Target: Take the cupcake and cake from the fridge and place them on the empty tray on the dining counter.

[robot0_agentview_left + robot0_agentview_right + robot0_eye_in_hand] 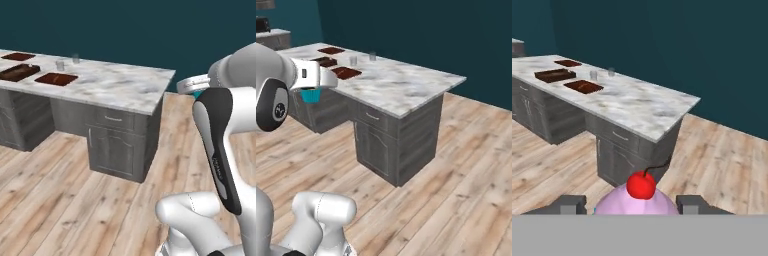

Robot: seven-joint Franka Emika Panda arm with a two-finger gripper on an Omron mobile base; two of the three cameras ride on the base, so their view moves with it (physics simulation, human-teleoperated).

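My gripper (634, 205) is shut on the cupcake (637, 200), which has pink frosting topped by a red cherry. Its teal wrapper (311, 95) hangs below the hand (311, 80) in the right base view, and a sliver of it shows in the left base view (198, 94). I hold it in the air over the wooden floor, short of the dining counter (125, 87). On the marble top lies a flat reddish-brown tray (56, 78) (346, 73) (583, 86). A second flat tray (18, 56) lies farther back. The cake and the fridge are out of view.
A deeper brown box-like tray (19, 72) sits between the two flat ones. Two small glasses (60, 65) (75, 58) stand near the counter's far edge. Grey cabinets (117, 145) stand under the counter with an open gap between them. Open wooden floor (60, 200) lies between me and the counter.
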